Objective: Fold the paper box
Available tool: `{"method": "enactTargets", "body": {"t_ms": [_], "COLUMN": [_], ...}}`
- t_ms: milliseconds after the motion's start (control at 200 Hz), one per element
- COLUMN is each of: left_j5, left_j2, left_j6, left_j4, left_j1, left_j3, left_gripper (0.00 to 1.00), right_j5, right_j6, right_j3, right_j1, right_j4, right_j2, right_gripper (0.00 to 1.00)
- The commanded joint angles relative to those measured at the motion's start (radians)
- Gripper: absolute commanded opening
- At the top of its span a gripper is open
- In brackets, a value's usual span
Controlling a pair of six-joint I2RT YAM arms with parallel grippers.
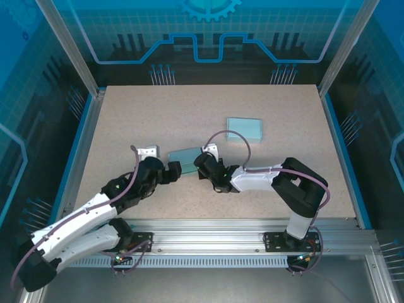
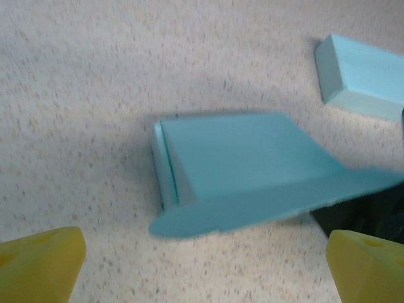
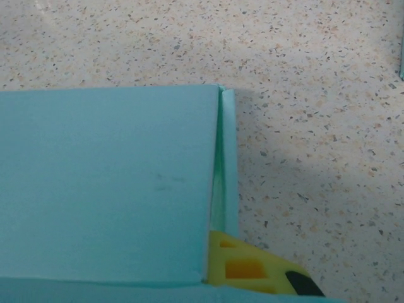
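Overhead view: both arms reach toward the middle of the tabletop [image 1: 139, 120], with the paper box [image 1: 184, 155] between the left pincer [image 1: 172, 169] and the right pincer [image 1: 201, 161]
Left wrist view: the box's long flap [image 2: 265, 205] stands lifted off the surface and stretches right; its short end wall faces left
Right wrist view: a flat teal panel, a narrow side tab along its right edge, and one yellow finger [image 3: 243, 268] at the panel's lower corner
Surface: pale speckled tabletop, aluminium rail [image 1: 252, 230] along its near edge
Room: blue patterned panels [image 1: 208, 31] on all sides
Second box [image 1: 245, 129]: closed, teal, toward the far right corner, well apart from both arms
Left pincer: spread wide, yellow fingertips [image 2: 44, 259] on either side, just short of the flap, not touching
Right pincer: closed narrow on the box's right end
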Motion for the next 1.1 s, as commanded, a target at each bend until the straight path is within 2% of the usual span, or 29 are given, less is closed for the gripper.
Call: {"method": "enactTargets", "body": {"t_ms": [0,105,210,345,530,775,1096], "left_j5": [0.023,0.083,0.125,0.16,0.204,0.208,0.209], "left_j2": [0.07,0.174,0.284,0.399,0.487,0.51,0.498], "left_j6": [0.121,0.179,0.212,0.226,0.214,0.208,0.183], "left_j4": [0.044,0.091,0.096,0.133,0.172,0.178,0.228], "left_j1": [0.072,0.134,0.167,0.176,0.177,0.177,0.177], "left_j3": [0.073,0.125,0.172,0.197,0.205,0.188,0.102], "left_gripper": [0.99,0.98,0.98,0.98,0.98,0.99,0.99], "right_j5": [0.008,0.036,0.071,0.101,0.103,0.096,0.186], "right_j6": [-0.022,-0.035,-0.051,-0.063,-0.081,-0.128,-0.139], "right_j3": [0.02,0.036,0.056,0.073,0.082,0.071,0.004], "right_j1": [0.032,0.048,0.066,0.087,0.103,0.143,0.187], "right_j4": [-0.117,-0.159,-0.204,-0.243,-0.271,-0.336,-0.467], "right_j2": [-0.014,-0.025,-0.04,-0.054,-0.092,-0.196,-0.465], "right_gripper": [0.13,0.24,0.42,0.63,0.83,0.99,1.0]}}
